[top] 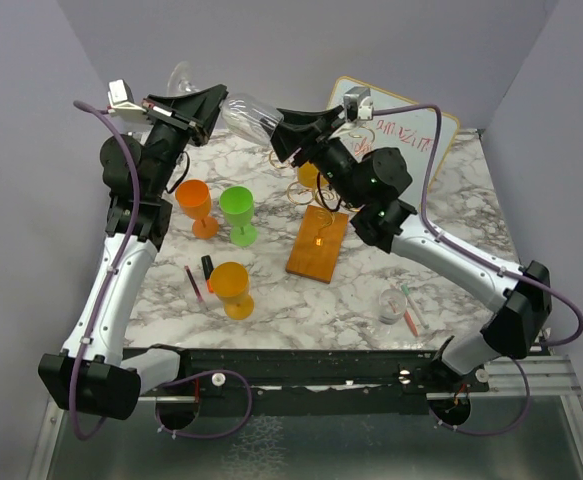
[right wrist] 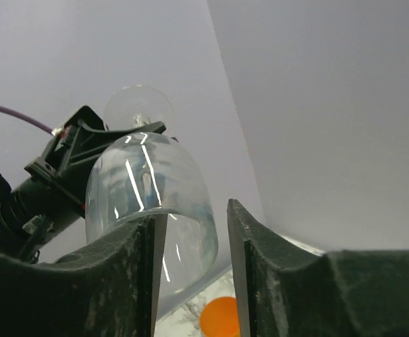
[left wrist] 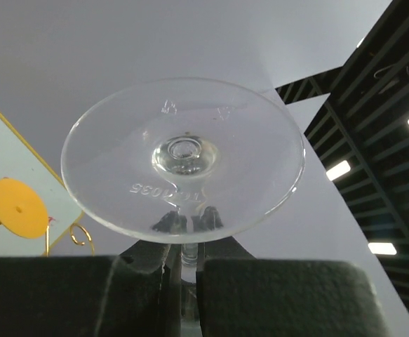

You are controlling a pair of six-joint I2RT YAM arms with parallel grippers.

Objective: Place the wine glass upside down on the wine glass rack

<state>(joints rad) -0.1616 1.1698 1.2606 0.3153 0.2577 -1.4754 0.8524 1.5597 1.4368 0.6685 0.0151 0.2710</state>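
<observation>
Two grippers meet at one clear wine glass (top: pixel 251 115) up in the air.
The glass lies sideways above the far edge of the white marble table (top: pixel 451 215). The left gripper (left wrist: pixel 184 263) is squeezed tight on its stem. The right gripper (right wrist: pixel 193 228) has its fingers spread on both sides of the round bowl's wall at the rim, with a small gap. The gold wire rack with a brown wooden base (top: pixel 317 248) stands near the table's middle.

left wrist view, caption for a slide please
Left end effector shut on the stem of a clear wine glass, its round foot seen face-on.
</observation>
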